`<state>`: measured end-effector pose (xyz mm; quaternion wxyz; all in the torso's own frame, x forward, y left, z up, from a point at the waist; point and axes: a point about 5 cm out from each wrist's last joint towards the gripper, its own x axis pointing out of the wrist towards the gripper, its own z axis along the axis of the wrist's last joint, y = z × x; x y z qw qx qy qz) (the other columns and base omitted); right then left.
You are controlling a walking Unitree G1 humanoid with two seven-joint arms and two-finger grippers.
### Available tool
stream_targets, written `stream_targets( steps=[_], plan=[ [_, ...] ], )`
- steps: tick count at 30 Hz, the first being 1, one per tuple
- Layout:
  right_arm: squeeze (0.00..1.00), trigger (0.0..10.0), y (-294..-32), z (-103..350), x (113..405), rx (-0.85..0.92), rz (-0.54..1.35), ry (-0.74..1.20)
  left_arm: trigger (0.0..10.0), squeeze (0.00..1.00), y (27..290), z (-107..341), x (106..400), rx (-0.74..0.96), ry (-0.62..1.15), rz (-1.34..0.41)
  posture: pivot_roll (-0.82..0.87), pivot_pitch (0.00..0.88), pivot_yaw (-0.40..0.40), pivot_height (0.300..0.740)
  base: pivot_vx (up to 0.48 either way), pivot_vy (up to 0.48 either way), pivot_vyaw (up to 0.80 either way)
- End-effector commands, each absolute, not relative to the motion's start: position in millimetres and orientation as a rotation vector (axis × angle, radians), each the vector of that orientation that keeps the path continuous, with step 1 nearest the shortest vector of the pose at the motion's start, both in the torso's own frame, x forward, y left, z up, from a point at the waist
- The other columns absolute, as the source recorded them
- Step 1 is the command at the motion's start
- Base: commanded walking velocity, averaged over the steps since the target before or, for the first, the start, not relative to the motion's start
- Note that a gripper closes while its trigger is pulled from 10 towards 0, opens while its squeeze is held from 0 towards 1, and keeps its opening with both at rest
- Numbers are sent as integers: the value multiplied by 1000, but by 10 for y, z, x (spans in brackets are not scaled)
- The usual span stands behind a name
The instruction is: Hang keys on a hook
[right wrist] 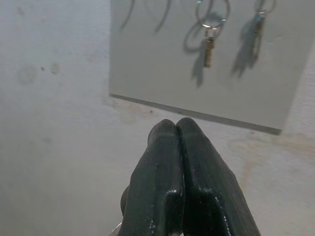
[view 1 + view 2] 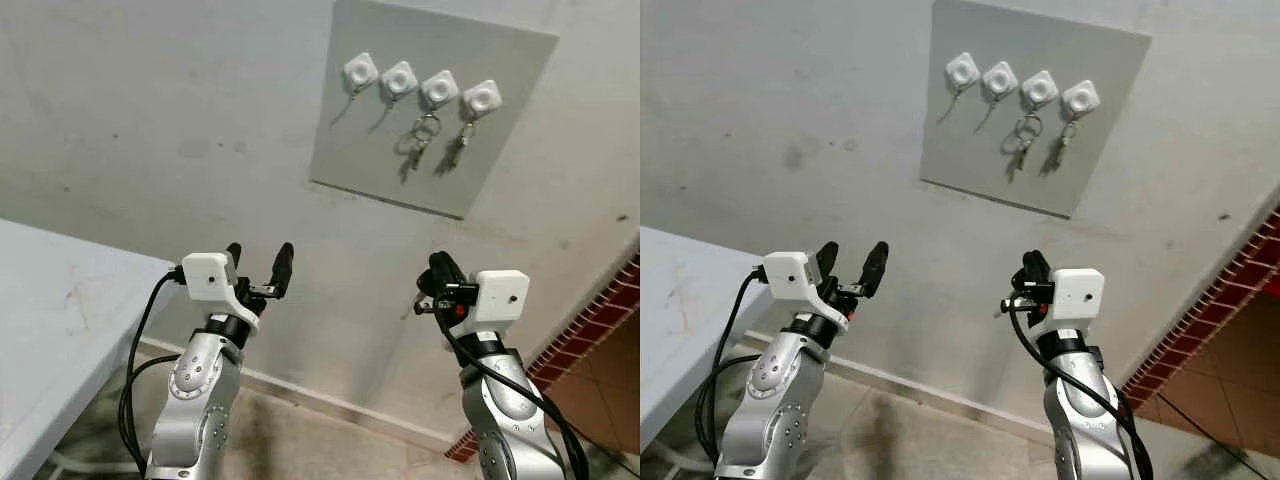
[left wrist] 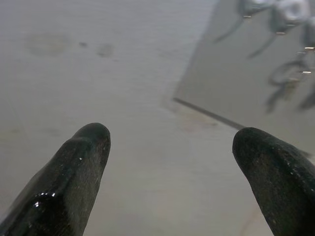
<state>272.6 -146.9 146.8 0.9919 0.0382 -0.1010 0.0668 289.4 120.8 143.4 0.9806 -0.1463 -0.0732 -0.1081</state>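
**Keys on the hooks, both arms raised below**

You see two key sets (image 2: 423, 140) hanging on the right-hand hooks (image 2: 439, 89) of the grey board (image 2: 350, 150), upper centre. Lower down, your left end effector (image 2: 259, 262) stands apart, your right end effector (image 1: 176, 129) pressed together.

Probably a home entryway: wall-mounted key hooks (image 2: 420, 82), brick edging (image 2: 590, 330), white table (image 2: 50, 320).

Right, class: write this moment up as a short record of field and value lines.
Board: grey panel on the wall
Hooks: four white hooks in a row
Keys: hanging on the two hooks at the robot's right
Other two hooks: bare
Left gripper: open, raised toward the wall
Right gripper: shut, raised below the board
Table: at the left
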Motion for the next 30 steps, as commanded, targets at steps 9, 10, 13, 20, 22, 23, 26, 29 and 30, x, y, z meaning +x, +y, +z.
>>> stream_targets(
  steps=[9,10,13,20,22,23,26,29,30],
  plan=[
    [0,10000,-1566,1534,2601,84,133,-273,10000,0,1212,1438,2815,-216,-121,-252,19,0,-73,740,0,0,0],
    [0,10000,-1573,1536,2590,82,130,-276,10000,0,1218,1448,2810,-209,-120,-257,19,0,-73,740,0,0,0],
    [0,10000,-1574,1550,2576,78,129,-288,10000,0,1240,1478,2807,-207,-127,-258,20,0,-70,740,0,0,0],
    [0,10000,-1611,1637,2521,86,106,-335,10000,0,1215,1560,2752,-186,-131,-325,21,0,-70,740,0,0,0],
    [0,10000,-1610,1631,2522,86,105,-332,10000,0,1198,1548,2731,-175,-129,-345,20,0,-67,740,0,0,0],
    [0,10000,-1610,1618,2525,85,105,-328,10000,0,1190,1520,2716,-170,-121,-359,19,0,-66,740,0,0,0],
    [0,10000,-1622,1599,2522,83,104,-324,10000,0,1195,1499,2713,-169,-114,-371,17,0,-64,740,0,0,0],
    [0,10000,-1647,1566,2518,78,111,-306,10000,0,1200,1489,2715,-171,-103,-378,15,0,-63,740,0,0,0],
    [0,10000,-1668,1531,2512,67,115,-293,10000,0,1201,1471,2703,-167,-96,-390,15,0,-63,740,0,0,0]
  ],
)
